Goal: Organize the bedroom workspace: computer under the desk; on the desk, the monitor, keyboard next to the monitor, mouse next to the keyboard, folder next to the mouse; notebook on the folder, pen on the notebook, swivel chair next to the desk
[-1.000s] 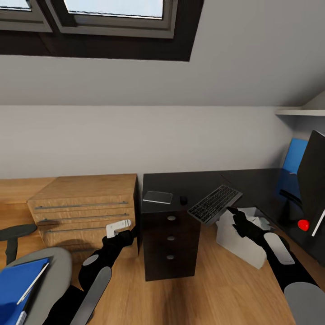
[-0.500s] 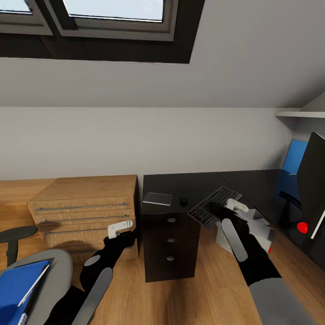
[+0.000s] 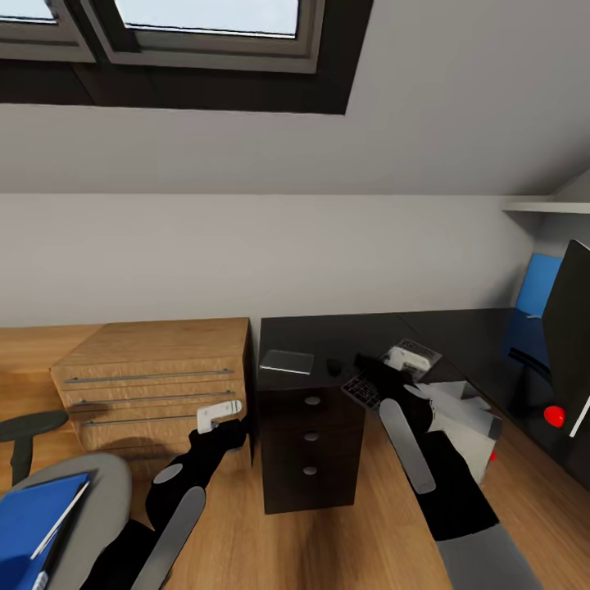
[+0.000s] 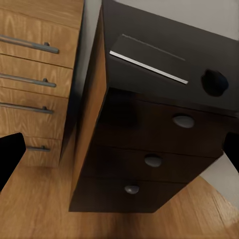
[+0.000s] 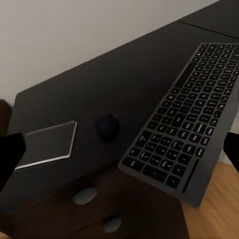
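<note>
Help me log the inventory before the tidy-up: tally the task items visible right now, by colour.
Black: 3 (mouse, monitor, desk)
Grey: 3 (keyboard, notebook, swivel chair)
Blue: 1 (folder)
White: 2 (pen, computer)
Total: 9

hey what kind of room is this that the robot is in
It looks like an attic bedroom used as a home office. A skylight sits in a sloped ceiling, a black desk carries a monitor, keyboard and mouse, and a wooden drawer chest stands beside it.
</note>
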Tool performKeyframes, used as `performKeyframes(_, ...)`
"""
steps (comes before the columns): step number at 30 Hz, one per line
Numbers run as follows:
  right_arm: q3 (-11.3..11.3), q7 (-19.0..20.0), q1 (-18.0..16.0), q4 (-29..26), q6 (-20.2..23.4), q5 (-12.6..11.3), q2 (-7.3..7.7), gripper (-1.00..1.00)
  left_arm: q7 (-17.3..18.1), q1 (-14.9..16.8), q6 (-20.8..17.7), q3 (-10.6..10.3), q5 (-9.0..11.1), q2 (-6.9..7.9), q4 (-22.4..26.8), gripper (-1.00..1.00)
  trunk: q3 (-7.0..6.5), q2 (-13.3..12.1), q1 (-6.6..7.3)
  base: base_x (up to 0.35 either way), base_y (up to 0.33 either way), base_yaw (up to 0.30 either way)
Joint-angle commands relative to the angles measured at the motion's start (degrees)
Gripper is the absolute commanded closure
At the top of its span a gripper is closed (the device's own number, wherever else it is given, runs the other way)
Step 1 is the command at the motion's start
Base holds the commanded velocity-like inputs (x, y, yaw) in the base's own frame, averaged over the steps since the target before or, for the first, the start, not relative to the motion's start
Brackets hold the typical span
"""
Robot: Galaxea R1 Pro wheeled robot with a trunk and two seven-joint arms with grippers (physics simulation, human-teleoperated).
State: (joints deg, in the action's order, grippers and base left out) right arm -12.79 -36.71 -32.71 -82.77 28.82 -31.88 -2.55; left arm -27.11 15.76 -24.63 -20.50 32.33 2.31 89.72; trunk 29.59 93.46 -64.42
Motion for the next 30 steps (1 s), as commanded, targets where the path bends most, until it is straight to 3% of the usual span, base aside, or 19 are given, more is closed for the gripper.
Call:
performKeyframes(1,-0.5,-0.5,0.0,-0.2,0.1,-0.4,-0.01,-1.0,-0.6,0.1,0.0,-0.1,0.5,0.08,0.1,-1.0,0.1,0.0,-0.01,0.187,0.0,0.066)
performKeyframes(4,-2.3,-0.6,0.2,-0.5,0.0,-0.1,-0.03,-1.0,-0.6,0.1,0.1,-0.1,0.5,0.13,0.1,-1.0,0.21,0.0,-0.01,0.261,0.0,0.134)
performKeyframes(13,-4.3,-0.5,0.3,-0.3,0.2,0.2,0.38,-1.0,-0.6,0.1,0.0,-0.4,0.7,0.02,0.0,-1.0,0.51,0.0,-0.01,0.243,0.0,0.212)
performKeyframes(22,-8.0,-0.1,0.7,0.5,0.0,1.9,0.52,-1.0,-0.6,0.1,0.0,-0.8,0.7,-0.01,-0.1,-1.0,0.54,0.0,-0.01,0.016,0.0,0.021)
performKeyframes(30,-8.7,-0.1,0.7,0.3,-0.3,2.4,0.46,-1.0,-0.7,0.1,0.1,-2.0,0.6,0.04,-0.1,-1.0,0.56,0.0,-0.01,0.213,0.0,0.001)
